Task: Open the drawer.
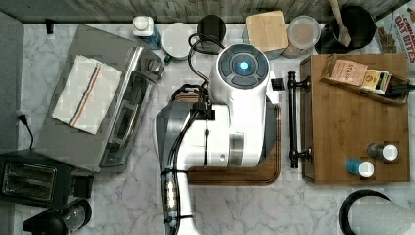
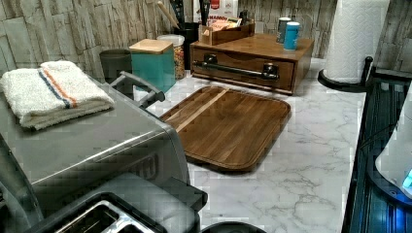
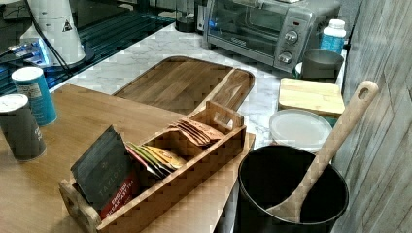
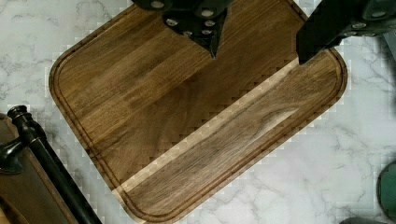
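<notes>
against the back of the marble surface [image 2: 311, 160], beyond the cutting board [image 2: 228, 124], the drawer [image 2: 243, 73] is seen shut. the gripper [image 4: 257, 53] is held above the board, fingers [image 4: 212, 35] apart. stiff sliding wood is judged; the rigid bar handle [image 2: 238, 70] should be gripped mid-length.

Most of the cutting board [image 1: 235, 175] is hidden beneath the arm in the top view. The paper towel roll [image 1: 379, 218] is cut off at 5 o'clock, the cereal box [image 1: 399, 27] at 2 o'clock.
</notes>
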`<action>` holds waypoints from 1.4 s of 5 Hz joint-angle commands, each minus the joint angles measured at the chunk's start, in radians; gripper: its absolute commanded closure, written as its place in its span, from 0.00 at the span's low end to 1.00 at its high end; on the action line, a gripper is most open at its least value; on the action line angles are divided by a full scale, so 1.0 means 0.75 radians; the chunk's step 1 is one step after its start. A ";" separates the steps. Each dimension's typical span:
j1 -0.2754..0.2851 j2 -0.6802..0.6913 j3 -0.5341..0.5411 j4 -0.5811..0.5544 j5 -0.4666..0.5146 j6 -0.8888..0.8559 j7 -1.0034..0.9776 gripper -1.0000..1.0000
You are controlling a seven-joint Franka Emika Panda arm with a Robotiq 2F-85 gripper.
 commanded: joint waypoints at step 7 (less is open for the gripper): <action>-0.225 0.051 -0.185 -0.234 -0.048 0.557 -1.132 0.00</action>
